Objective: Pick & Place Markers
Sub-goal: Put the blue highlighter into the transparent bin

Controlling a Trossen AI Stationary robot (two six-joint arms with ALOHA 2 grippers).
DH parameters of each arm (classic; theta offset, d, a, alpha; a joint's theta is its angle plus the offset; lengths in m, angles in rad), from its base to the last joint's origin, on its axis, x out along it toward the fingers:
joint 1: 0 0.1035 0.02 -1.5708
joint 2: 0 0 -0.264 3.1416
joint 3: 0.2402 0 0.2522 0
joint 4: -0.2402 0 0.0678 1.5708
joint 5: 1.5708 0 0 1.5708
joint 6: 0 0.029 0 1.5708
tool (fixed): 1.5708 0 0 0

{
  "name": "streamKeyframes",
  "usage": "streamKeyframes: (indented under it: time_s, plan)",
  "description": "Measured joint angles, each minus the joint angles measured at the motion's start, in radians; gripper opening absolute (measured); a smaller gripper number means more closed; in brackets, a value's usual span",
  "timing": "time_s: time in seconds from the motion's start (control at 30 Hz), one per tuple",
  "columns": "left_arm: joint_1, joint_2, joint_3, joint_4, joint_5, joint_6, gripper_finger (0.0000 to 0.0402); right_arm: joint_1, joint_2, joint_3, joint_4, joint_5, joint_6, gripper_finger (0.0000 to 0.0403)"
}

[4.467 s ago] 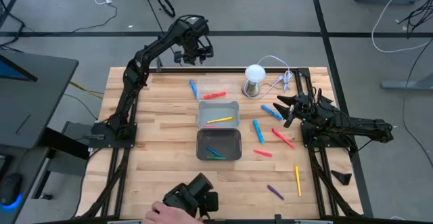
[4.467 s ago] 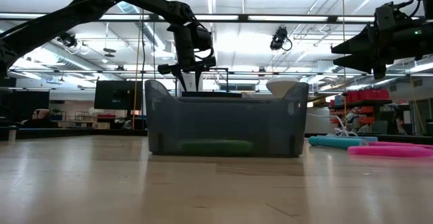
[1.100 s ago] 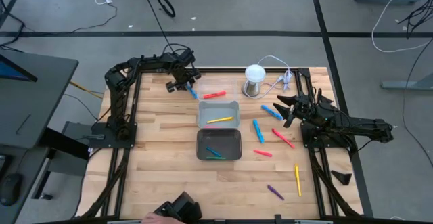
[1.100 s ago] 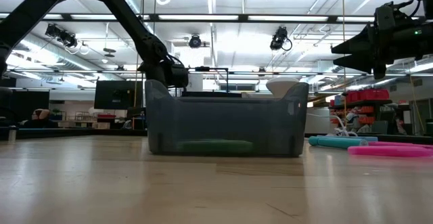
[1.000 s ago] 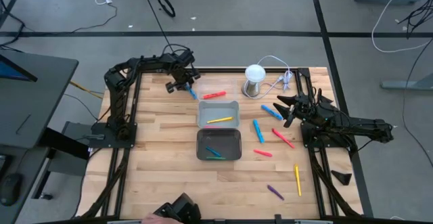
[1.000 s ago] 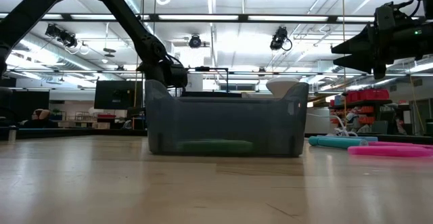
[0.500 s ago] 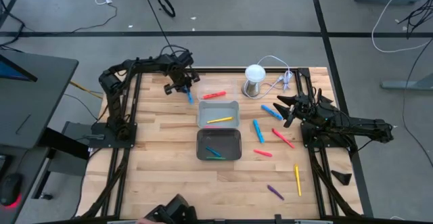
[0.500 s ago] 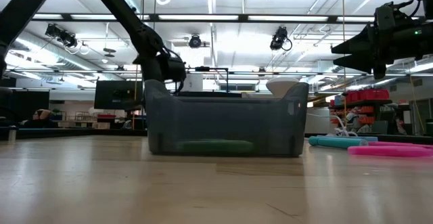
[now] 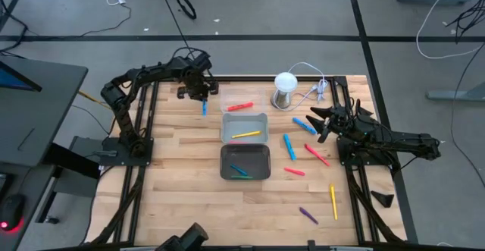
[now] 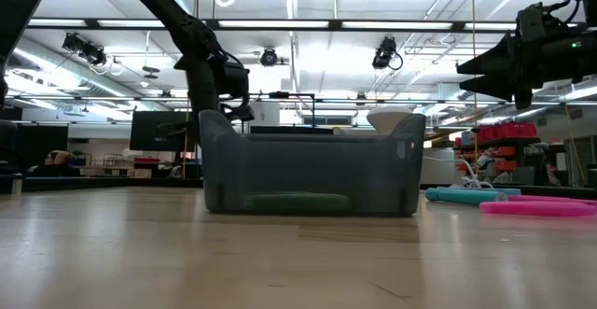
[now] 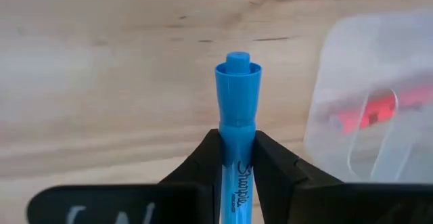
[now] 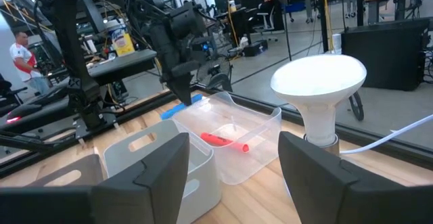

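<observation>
1. Left gripper (image 9: 203, 99) pinches blue marker (image 11: 236, 109) above table's (image 9: 174, 167) far-left area.
2. Right gripper (image 9: 317, 123) fingers spread, waiting at right edge.
3. Other markers (image 9: 289, 146) lie right of trays (image 9: 245, 127).

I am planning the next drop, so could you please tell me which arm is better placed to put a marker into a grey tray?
The left. Its pincer is shut on a blue marker pen, close to the grey rectangular trays. The right pincer is open and holds nothing.
</observation>
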Motion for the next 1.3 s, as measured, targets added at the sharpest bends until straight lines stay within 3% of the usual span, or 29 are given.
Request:
streamKeyframes:
  time_s: [0.37,0.9,1.1,1.3]
  plan:
    - [-0.034,-0.024,0.053,-0.113,-0.002,0.521,0.0062,0.000,0.000,0.000,0.000,0.000,0.000,0.0231]
    - [-0.136,-0.024,0.269,-0.292,-0.226,1.349,0.0062,0.000,0.000,0.000,0.000,0.000,0.000,0.0231]
    - [-0.164,-0.022,0.280,-0.299,-0.282,1.510,0.0062,0.000,0.000,0.000,0.000,0.000,0.000,0.0231]
    - [-0.181,-0.010,0.285,-0.320,-0.295,1.520,0.0062,0.000,0.000,0.000,0.000,0.000,0.000,0.0231]
